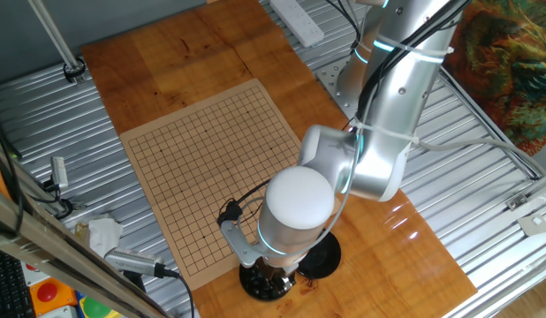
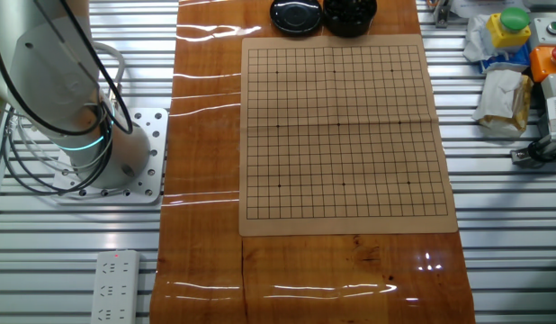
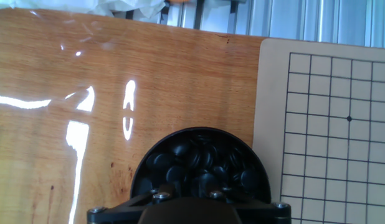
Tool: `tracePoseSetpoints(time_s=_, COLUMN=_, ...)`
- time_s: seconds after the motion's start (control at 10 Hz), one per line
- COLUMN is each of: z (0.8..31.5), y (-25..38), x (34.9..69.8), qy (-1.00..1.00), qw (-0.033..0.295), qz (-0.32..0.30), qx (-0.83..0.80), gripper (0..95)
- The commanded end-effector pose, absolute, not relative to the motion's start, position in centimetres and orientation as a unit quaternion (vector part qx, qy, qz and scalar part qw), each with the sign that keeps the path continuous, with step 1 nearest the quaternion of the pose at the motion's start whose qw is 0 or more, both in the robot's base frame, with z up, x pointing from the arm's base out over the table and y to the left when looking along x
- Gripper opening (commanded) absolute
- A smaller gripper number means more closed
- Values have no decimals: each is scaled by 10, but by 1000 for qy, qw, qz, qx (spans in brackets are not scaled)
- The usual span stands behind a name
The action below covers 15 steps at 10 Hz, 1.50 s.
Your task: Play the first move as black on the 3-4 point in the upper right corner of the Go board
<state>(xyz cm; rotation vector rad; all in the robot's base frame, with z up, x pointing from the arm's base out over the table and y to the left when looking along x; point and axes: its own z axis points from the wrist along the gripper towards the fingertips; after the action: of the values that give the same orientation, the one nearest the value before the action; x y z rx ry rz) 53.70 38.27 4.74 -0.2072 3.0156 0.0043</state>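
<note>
The Go board (image 1: pixel 211 168) lies on the wooden table with no stone on it; it also shows in the other fixed view (image 2: pixel 341 126) and in the hand view (image 3: pixel 332 137). A round black bowl (image 3: pixel 152 158) full of glossy black stones (image 3: pixel 192 158) stands just off the board's edge. No single black stone is apart from the heap. My gripper (image 3: pixel 187 198) hangs right over the bowl, and its fingers are lost in the dark among the stones. In one fixed view my wrist covers most of the bowl (image 1: pixel 255 284). The flat black lid (image 1: pixel 324 254) lies beside it.
In the other fixed view the bowl (image 2: pixel 350 16) and lid (image 2: pixel 296 16) sit at the table's far edge. A white power strip (image 2: pixel 112 288) lies near the arm's base (image 2: pixel 80 153). Bags, a yellow-green toy (image 2: pixel 512 27) and tools lie on the metal slats.
</note>
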Motion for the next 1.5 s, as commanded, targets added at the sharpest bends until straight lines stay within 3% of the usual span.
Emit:
tracePoseSetpoints(time_s=0.1, z=47, y=382, x=537, qy=996, qw=60, qz=1, qx=-68, gripper=190)
tracePoseSetpoints(time_s=0.9, z=42, y=382, x=538, qy=996, qw=64, qz=-2, qx=-69, gripper=190)
tracePoseSetpoints(time_s=1.0, z=42, y=382, x=538, qy=996, qw=64, qz=-4, qx=-67, gripper=0)
tracePoseSetpoints(time_s=1.5, z=43, y=382, x=538, qy=996, qw=65, qz=-6, qx=-63, gripper=0)
